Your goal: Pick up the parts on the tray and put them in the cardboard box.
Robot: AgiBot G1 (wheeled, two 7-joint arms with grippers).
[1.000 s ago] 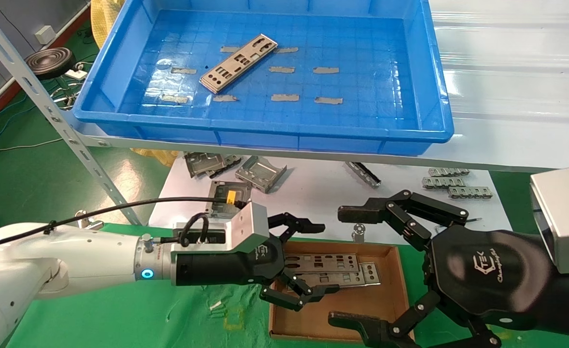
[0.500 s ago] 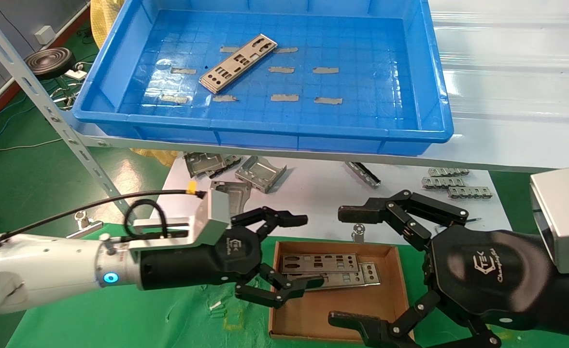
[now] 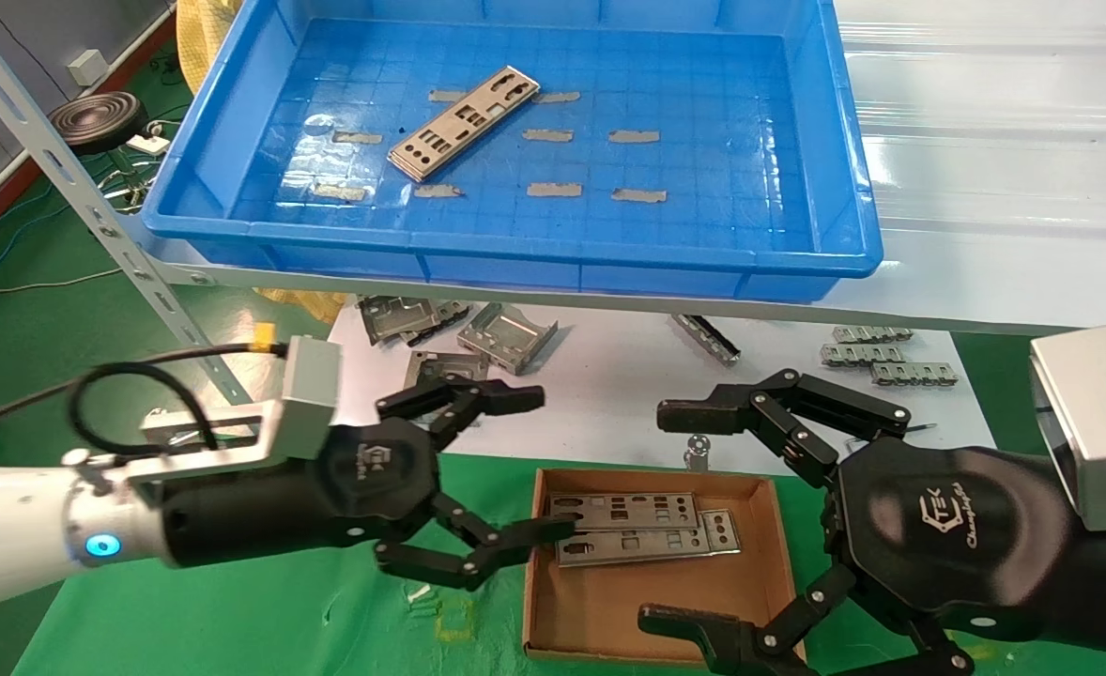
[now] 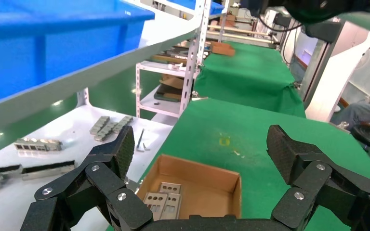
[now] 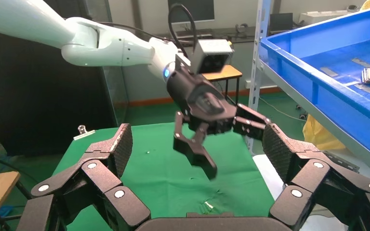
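Right gripper point(image 3: 680, 512) spread, empty, at cardboard box point(image 3: 760, 573) right edge | left gripper point(image 3: 539, 465) spread, empty, at its left wall | two parts point(image 3: 642, 530) stacked inside box | one part point(image 3: 464, 122) in tray point(image 3: 835, 188), beyond.

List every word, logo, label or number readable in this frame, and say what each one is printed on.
"TEK": logo on the black body of the right gripper, in the head view.
Script line beneath that logo: too blurred to read for certain.
Logo on the black body of the left gripper: too small to read.
The parts in the cardboard box, the part on the tray: no print visible.
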